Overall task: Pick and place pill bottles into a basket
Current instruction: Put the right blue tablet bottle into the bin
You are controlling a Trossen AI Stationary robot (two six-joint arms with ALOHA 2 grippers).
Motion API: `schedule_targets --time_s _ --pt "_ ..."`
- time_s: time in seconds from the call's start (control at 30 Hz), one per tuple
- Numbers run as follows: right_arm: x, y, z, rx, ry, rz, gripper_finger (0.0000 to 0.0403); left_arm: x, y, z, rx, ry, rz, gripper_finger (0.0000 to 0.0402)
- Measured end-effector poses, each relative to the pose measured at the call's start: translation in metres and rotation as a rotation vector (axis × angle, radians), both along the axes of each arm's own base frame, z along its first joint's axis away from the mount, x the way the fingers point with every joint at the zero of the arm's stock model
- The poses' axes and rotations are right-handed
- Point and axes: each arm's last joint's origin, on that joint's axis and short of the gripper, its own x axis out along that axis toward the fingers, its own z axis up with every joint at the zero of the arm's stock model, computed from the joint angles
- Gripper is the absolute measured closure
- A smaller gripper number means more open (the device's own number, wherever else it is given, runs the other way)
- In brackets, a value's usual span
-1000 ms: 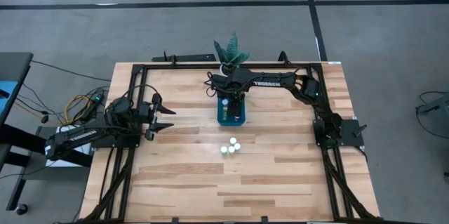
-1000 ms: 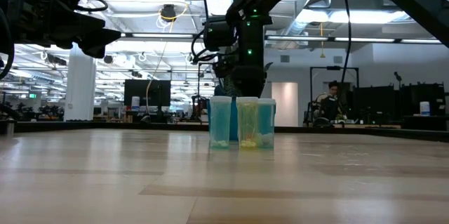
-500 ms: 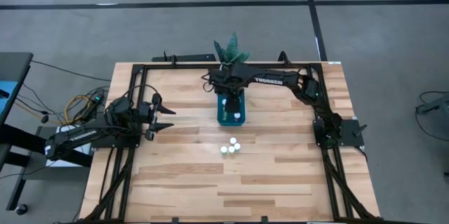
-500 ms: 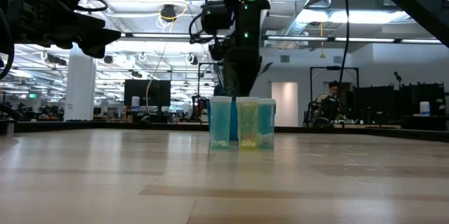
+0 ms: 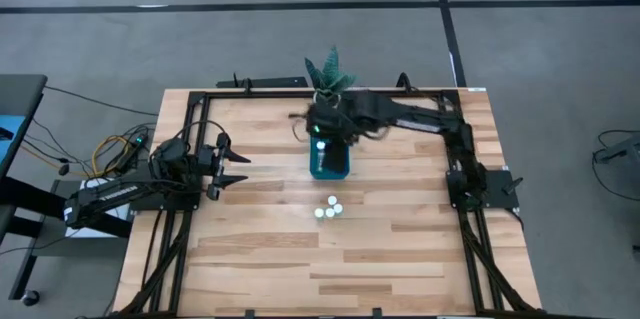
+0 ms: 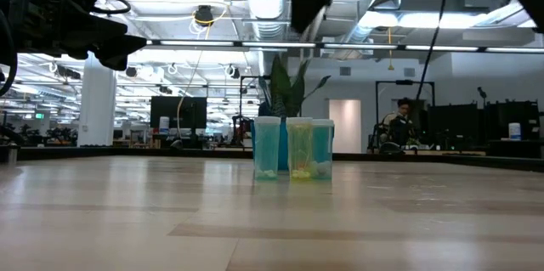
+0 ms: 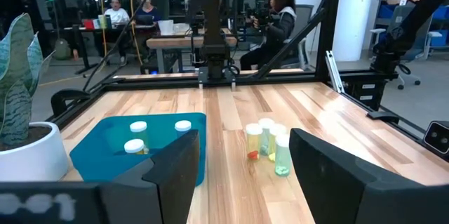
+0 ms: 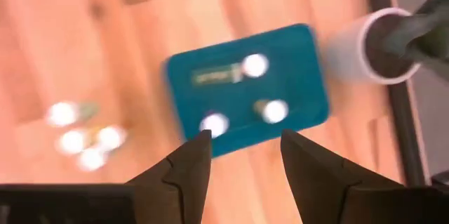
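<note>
The teal basket [image 5: 330,165] stands on the table in front of the plant pot, with three white-topped pill bottles [image 8: 255,64] upright inside; it also shows in the left wrist view [image 7: 105,147]. A cluster of pill bottles [image 5: 328,209] stands on the table nearer the front edge, also in the low view [image 6: 293,147]. My right gripper [image 8: 242,161] is open and empty, high above the basket's far end [image 5: 325,125]. My left gripper [image 5: 238,169] is open and empty at the table's left, pointing at the basket [image 7: 242,175].
A white pot with a green spiky plant [image 5: 327,84] stands right behind the basket, close under my right arm. A black frame [image 5: 200,94] runs around the table's edges. People sit at desks beyond the table [image 7: 280,13].
My right gripper has risen from just over the basket, up and slightly toward the front edge, leaving the top of the low view. The bottles in the basket and the cluster on the table have stayed put.
</note>
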Motion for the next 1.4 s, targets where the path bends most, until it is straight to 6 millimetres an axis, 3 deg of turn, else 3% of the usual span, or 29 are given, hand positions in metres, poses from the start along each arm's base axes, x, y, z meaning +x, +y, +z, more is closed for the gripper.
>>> schedule_targets --time_s 0.33,0.53,0.73,1.0,1.17,1.4 --pt "-0.041 0.099 0.039 0.036 -0.109 0.030 0.0247 0.000 0.000 0.000 0.000 0.000 0.000 0.0189" --pt "-0.056 0.147 0.041 0.134 -0.129 -0.004 0.0250 0.000 0.000 0.000 0.000 0.000 0.000 0.0189" --pt "-0.063 0.182 0.032 0.180 -0.117 -0.070 0.0251 0.000 0.000 0.000 0.000 0.000 0.000 0.0189" --pt "-0.066 0.196 0.000 0.159 -0.019 -0.203 0.0247 0.000 0.000 0.000 0.000 0.000 0.000 0.0189" --pt "-0.060 0.194 -0.029 0.135 0.034 -0.252 0.0237 0.000 0.000 0.000 0.000 0.000 0.000 0.0189" --pt "-0.048 0.182 -0.055 0.152 0.056 -0.268 0.0224 0.000 0.000 0.000 0.000 0.000 0.000 0.0189"
